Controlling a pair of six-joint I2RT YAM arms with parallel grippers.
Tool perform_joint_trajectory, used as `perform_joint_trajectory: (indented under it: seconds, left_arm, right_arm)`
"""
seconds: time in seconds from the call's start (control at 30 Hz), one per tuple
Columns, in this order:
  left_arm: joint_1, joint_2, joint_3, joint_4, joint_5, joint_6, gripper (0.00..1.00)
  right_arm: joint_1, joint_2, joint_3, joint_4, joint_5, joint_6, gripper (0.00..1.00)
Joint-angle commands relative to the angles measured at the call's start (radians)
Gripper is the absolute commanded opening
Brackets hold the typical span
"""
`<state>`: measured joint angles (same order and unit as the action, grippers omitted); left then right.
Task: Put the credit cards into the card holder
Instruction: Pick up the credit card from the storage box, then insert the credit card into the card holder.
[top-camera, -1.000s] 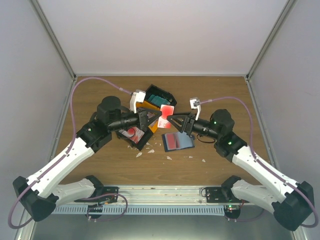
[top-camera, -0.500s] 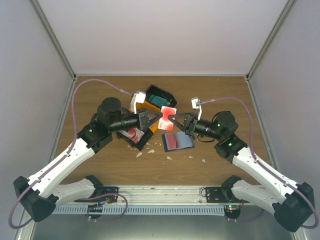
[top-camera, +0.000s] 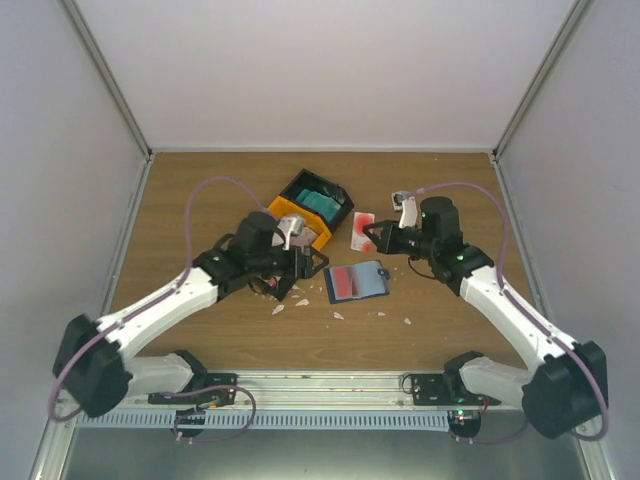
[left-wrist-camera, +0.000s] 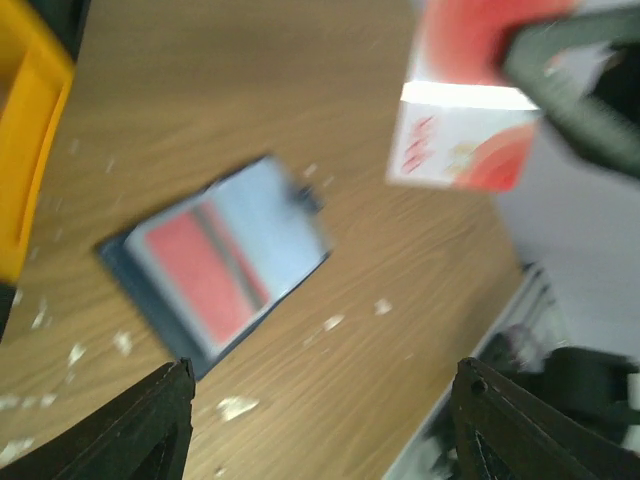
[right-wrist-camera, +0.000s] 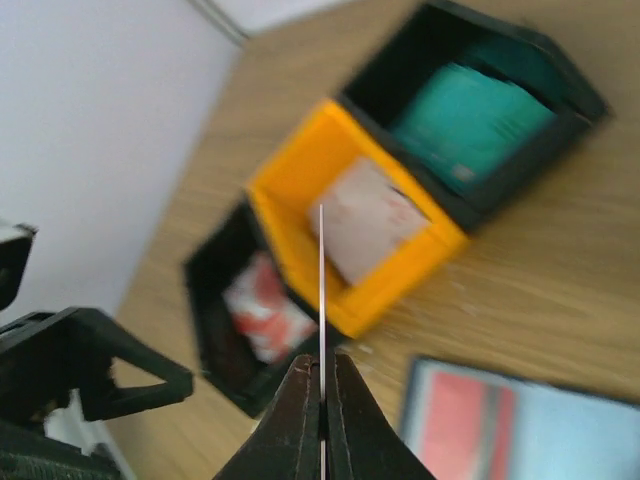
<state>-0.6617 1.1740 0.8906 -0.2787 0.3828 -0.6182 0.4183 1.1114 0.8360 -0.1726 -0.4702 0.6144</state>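
Grips card (top-camera: 362, 232) in R gripper (top-camera: 373, 237), jaws clenched on one long edge. Holds it off table, just beyond holder (top-camera: 357, 281). Shows edge-on in R wrist view. Has L gripper (top-camera: 318, 266) released, fingers wide, empty, near holder's left side. Has holder open, flat on table, red card showing in left half. Looks light, thin, stiff, slick; prob. twists if pinched loosely. Best taken by long edge, free edge leading into slot. Likely needs holder steadied w/ L, being soft & apt to slide.

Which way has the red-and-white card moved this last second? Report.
Yes. The credit card, pinched in the right gripper, shifted right, away from the teal-filled black bin.
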Motion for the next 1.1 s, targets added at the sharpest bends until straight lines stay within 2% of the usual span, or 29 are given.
perform_joint_trajectory:
  seconds: [0.0, 0.23, 0.37, 0.53, 0.73, 0.9, 1.07]
  left_arm:
    - [-0.020, 0.112, -0.066, 0.044, -0.009, 0.072, 0.71]
    - [-0.035, 0.319, -0.057, 0.047, -0.063, 0.092, 0.70]
    - [-0.035, 0.400, -0.010, 0.002, -0.179, 0.086, 0.70]
    - [-0.031, 0.441, 0.024, -0.056, -0.323, 0.070, 0.71]
    - [-0.020, 0.425, 0.027, -0.082, -0.404, 0.045, 0.74]
    - [-0.010, 0.419, 0.022, -0.071, -0.390, 0.045, 0.74]
    - [-0.014, 0.410, 0.014, -0.001, -0.268, 0.050, 0.74]
  right_arm:
    - [-0.087, 0.065, -0.029, -0.183, 0.039, -0.132, 0.00]
    - [-0.160, 0.090, -0.113, -0.195, -0.048, -0.208, 0.00]
    - [-0.165, 0.142, -0.147, -0.155, -0.149, -0.229, 0.00]
    - [-0.165, 0.232, -0.168, -0.106, -0.213, -0.231, 0.01]
    - [-0.165, 0.343, -0.160, -0.039, -0.241, -0.207, 0.00]
    - [-0.164, 0.410, -0.149, -0.019, -0.286, -0.197, 0.00]
    - [-0.165, 0.472, -0.145, 0.000, -0.284, -0.170, 0.00]
